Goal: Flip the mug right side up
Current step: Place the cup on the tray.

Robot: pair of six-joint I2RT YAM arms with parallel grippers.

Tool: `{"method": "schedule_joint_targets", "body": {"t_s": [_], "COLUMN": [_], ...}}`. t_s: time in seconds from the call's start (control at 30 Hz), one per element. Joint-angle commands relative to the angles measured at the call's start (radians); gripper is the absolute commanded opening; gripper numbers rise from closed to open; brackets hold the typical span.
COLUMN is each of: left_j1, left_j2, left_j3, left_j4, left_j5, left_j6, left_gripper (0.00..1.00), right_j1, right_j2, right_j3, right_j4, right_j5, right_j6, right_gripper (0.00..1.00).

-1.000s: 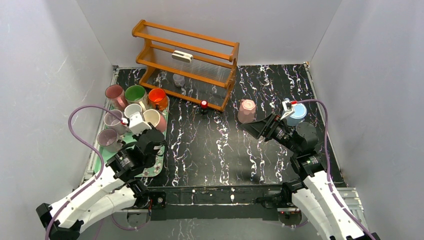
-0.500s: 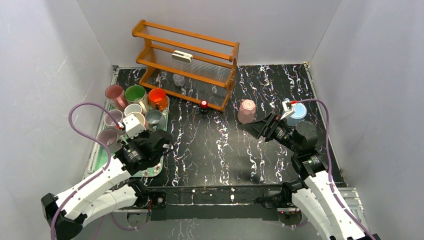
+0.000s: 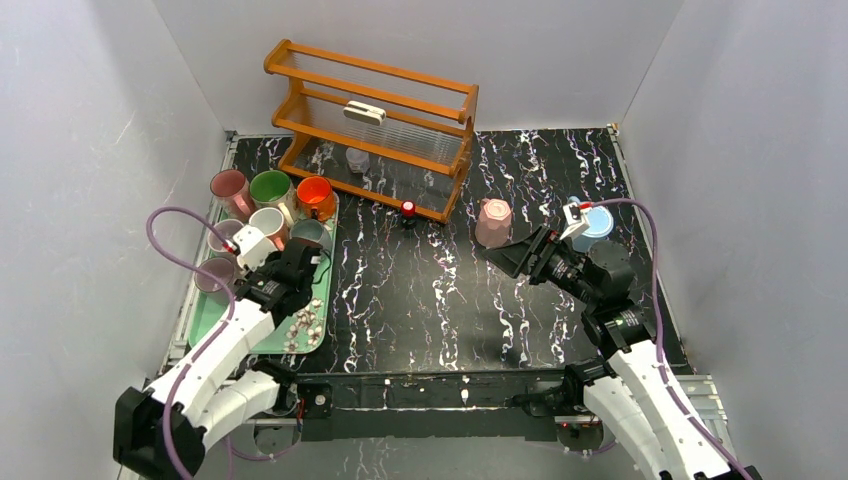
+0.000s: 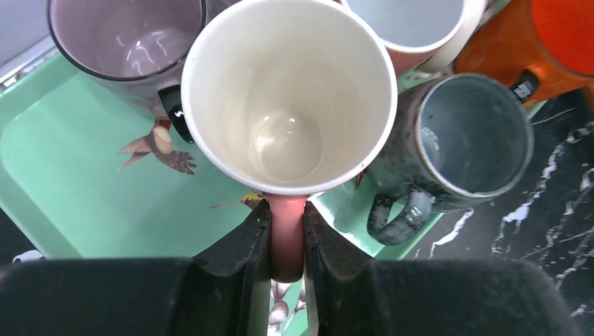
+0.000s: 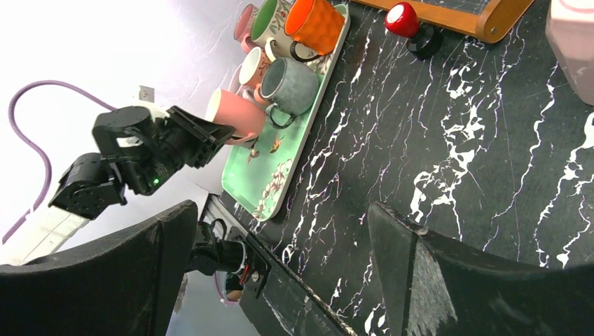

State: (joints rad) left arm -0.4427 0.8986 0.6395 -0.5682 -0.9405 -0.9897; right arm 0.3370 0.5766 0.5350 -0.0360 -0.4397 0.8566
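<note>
A pale pink mug [image 3: 493,222] stands upside down on the black marble table, right of centre; its edge shows in the right wrist view [image 5: 574,42]. My right gripper [image 3: 507,258] is open and empty, just short of that mug on its near right side [image 5: 281,210]. My left gripper [image 4: 286,217] is shut on the pink handle of a second pink mug with a white inside [image 4: 288,91]. That mug is held mouth up over the green tray [image 4: 63,175], among the other mugs [image 5: 235,112].
Several upright mugs crowd the tray [image 3: 300,335]: grey [image 4: 469,133], orange [image 3: 314,195], green [image 3: 270,187], pink [image 3: 230,187]. A wooden rack [image 3: 375,125] stands at the back, with a red knob [image 3: 408,209] in front. A light blue cup [image 3: 592,225] sits behind my right arm.
My left arm has swung left and farther over the tray, carrying the pink mug by its handle. The right arm and the upside-down mug have not moved.
</note>
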Motion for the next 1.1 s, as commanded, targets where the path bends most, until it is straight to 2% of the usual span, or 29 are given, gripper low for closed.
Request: {"method": "schedule_joint_targets", "body": {"t_s": [0.0, 0.3, 0.53, 0.8, 1.07], "left_j1": [0.033, 0.065, 0.078, 0.083, 0.085], "left_j2": [0.064, 0.160, 0.204, 0.252, 0.268], "left_j3": [0.002, -0.042, -0.042, -0.013, 0.029], "left_j4": [0.098, 0.146, 0.139, 0.093, 0.015], "left_j5": [0.003, 0.001, -0.014, -0.041, -0.043], "left_j6": [0.007, -0.012, -0.013, -0.042, -0.091], "left_gripper": [0.00, 0.00, 0.00, 0.21, 0.26], "right_j1": [0.002, 0.002, 0.003, 0.002, 0.002], "right_j2": [0.013, 0.022, 0.094, 0.121, 0.164], "right_j3": [0.044, 0.059, 0.132, 0.152, 0.201], "right_j4": [0.021, -0.025, -0.173, -0.233, -0.349], "right_j5": [-0.008, 0.027, 0.089, 0.128, 0.215], "right_j6": [-0.009, -0.023, -0.036, -0.035, -0.046], "right_gripper": [0.99, 0.99, 0.99, 0.99, 0.99]}}
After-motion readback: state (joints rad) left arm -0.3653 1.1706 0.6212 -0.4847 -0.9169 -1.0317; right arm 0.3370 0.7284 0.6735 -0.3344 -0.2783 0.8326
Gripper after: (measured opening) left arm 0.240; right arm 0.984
